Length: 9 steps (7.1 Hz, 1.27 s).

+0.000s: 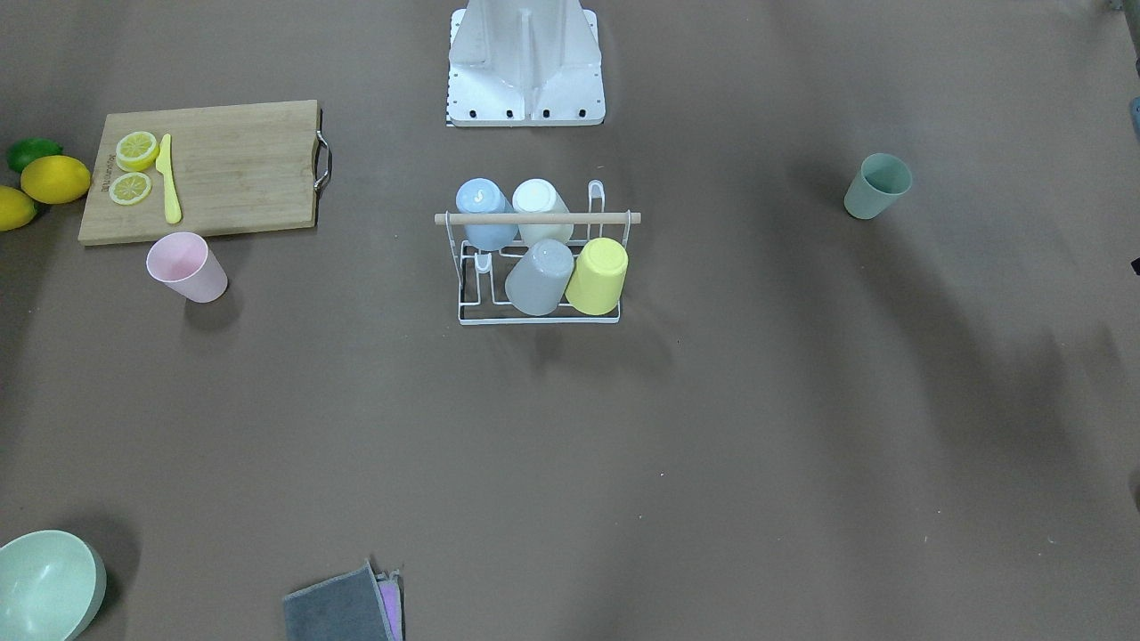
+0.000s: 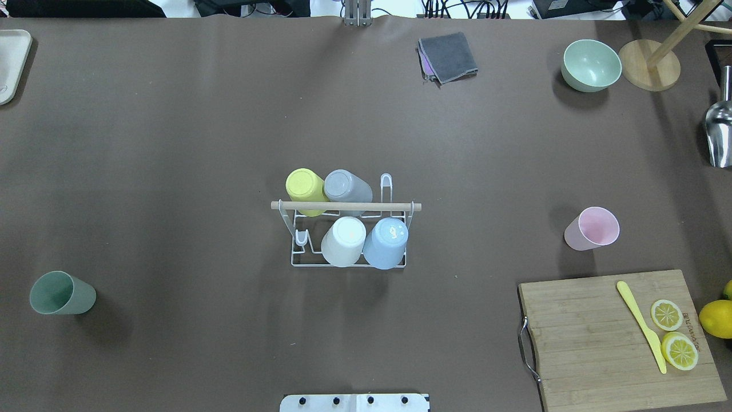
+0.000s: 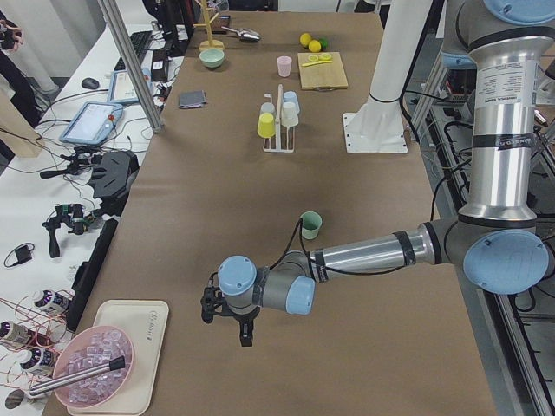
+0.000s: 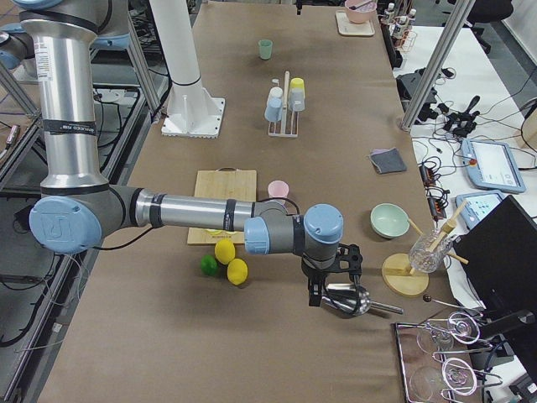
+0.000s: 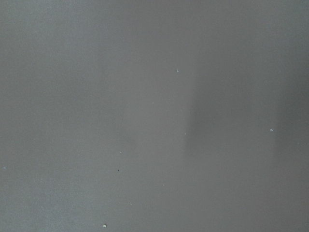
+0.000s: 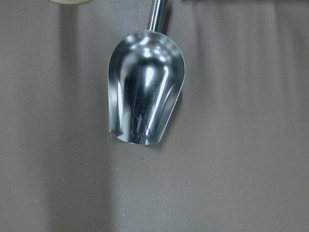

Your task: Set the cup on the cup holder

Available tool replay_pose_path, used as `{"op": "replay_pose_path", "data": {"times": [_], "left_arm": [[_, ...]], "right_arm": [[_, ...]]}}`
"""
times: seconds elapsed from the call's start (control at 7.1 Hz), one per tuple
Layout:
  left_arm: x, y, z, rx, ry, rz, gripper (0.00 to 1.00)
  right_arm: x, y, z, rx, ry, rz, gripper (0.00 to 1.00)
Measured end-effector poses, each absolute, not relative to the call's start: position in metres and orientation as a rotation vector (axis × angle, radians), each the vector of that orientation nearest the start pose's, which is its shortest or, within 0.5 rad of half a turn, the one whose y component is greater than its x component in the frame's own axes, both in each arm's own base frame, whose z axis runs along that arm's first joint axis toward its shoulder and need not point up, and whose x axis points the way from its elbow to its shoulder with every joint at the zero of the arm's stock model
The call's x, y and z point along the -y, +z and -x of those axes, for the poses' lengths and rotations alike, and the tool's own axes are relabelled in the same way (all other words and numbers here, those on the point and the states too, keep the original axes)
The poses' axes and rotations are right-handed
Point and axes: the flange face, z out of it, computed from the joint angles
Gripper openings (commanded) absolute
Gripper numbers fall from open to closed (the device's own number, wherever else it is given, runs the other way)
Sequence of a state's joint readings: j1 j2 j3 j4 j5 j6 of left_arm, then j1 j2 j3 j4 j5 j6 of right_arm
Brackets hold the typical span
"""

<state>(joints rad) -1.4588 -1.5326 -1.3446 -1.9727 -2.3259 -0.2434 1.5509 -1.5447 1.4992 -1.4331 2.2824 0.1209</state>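
The white wire cup holder point(image 2: 346, 206) with a wooden rod handle stands at the table's middle, also in the front view point(image 1: 534, 217). It holds several upturned cups: yellow, grey, white and blue. A pink cup point(image 2: 595, 229) stands upright to its right, near the cutting board. A green cup point(image 2: 60, 293) stands upright at the near left. My left gripper point(image 3: 227, 322) hangs over bare table beyond the green cup, far from the holder. My right gripper point(image 4: 331, 292) hangs over a metal scoop point(image 6: 145, 101). Both grippers are open.
A bamboo cutting board point(image 2: 595, 337) carries lemon slices and a yellow knife, with whole lemons point(image 2: 716, 318) beside it. A green bowl point(image 2: 591, 64), a wooden stand point(image 2: 649, 71) and a grey cloth point(image 2: 449, 56) lie at the far side. A tray point(image 2: 11, 60) sits far left.
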Motion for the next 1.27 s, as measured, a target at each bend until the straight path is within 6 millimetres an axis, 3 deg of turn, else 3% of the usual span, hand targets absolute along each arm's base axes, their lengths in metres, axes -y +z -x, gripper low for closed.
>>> {"op": "replay_pose_path", "data": {"times": [0.42,0.7,0.85,0.99,1.27], "left_arm": [[0.489,0.715,0.01,-0.776,-0.044,-0.067,0.98],[0.498,0.693,0.01,-0.78,-0.02,-0.117,0.98],[0.504,0.687,0.009,-0.777,-0.018,-0.129,0.98],[0.514,0.678,0.008,-0.777,-0.021,-0.142,0.98],[0.558,0.648,0.003,-0.783,-0.047,-0.165,0.98]], "right_arm": [[0.511,0.672,-0.056,0.733,0.075,-0.008,0.99],[0.531,0.649,-0.044,0.77,0.086,0.042,0.99],[0.548,0.631,-0.024,0.785,0.073,0.068,0.99],[0.569,0.606,0.012,0.79,0.059,0.098,0.99],[0.599,0.562,0.09,0.786,0.051,0.157,0.99]]}}
